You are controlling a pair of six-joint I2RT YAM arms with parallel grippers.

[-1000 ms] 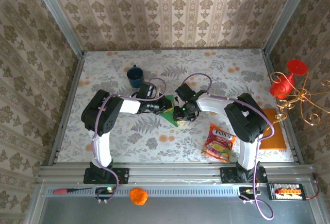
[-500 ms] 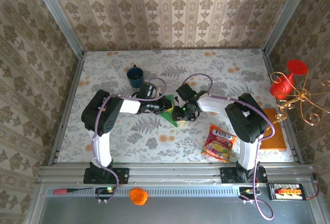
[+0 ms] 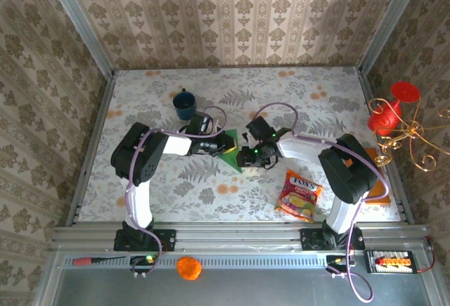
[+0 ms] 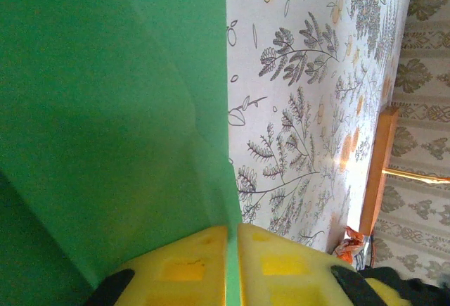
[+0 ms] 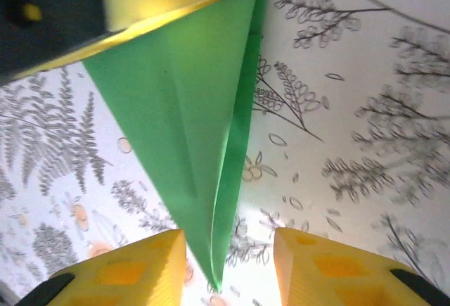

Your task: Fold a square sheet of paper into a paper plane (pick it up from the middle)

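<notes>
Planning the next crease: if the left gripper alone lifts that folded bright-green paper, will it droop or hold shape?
Probably holds shape: the folded bright-green paper shows layered creases. Thin sheet, likely light, so it may flutter. The left gripper pinches one end, so the free tip might sag.

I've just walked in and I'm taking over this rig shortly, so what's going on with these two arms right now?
The two arms are working on a green paper plane in the middle of the floral table. The left gripper is shut on the paper, pinching a folded edge between its yellow fingers. The right gripper is open, its jaws standing either side of the plane's pointed tip without clamping it. A blue mug and a snack packet sit apart from the work.
</notes>
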